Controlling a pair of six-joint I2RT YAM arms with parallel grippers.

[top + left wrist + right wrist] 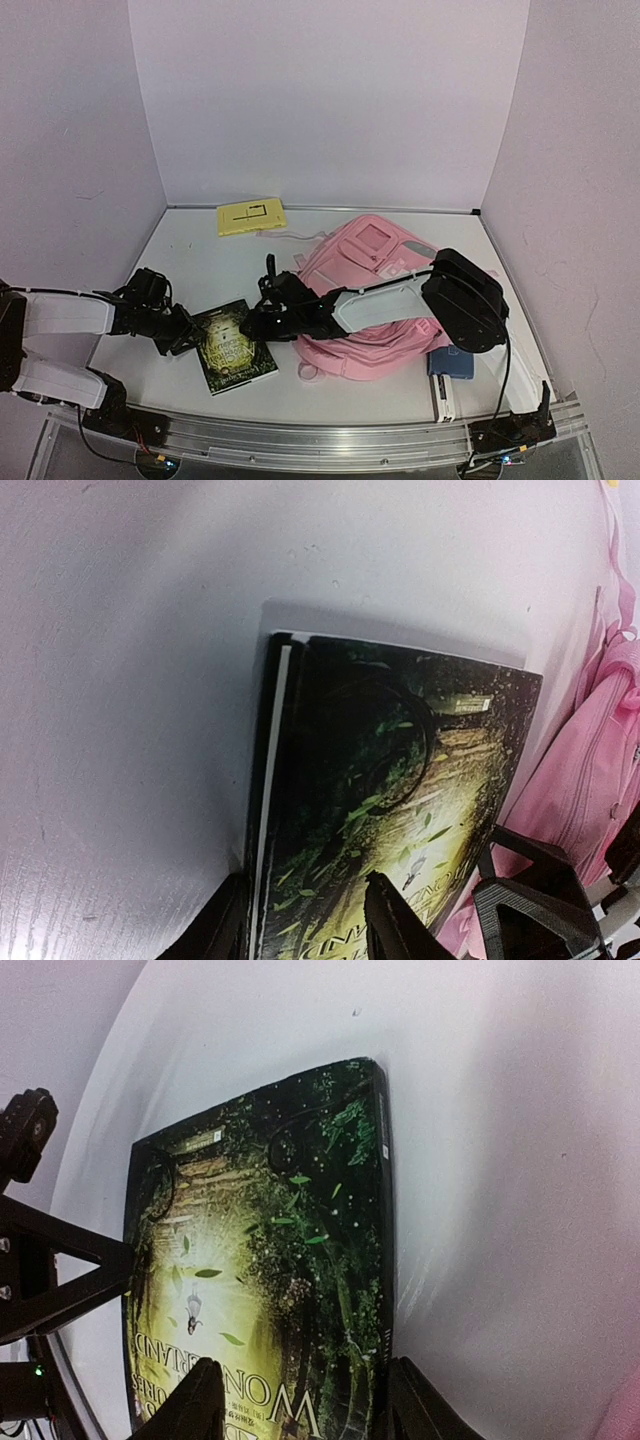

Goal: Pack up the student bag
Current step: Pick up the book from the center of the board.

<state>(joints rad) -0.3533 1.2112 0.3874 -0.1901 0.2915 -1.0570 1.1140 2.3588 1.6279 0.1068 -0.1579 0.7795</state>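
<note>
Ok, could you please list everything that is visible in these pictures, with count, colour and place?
student bag: one, pink, lying on the right half of the table, partly under the right arm
book: one, dark green and yellow cover, flat on the table left of the bag
flat yellow item: one, yellow, at the far edge
blue item: one, blue, near the right arm's base, partly hidden
table: one, white
left claw: one, black, astride the book's left edge
right claw: one, black, astride the book's right edge
</note>
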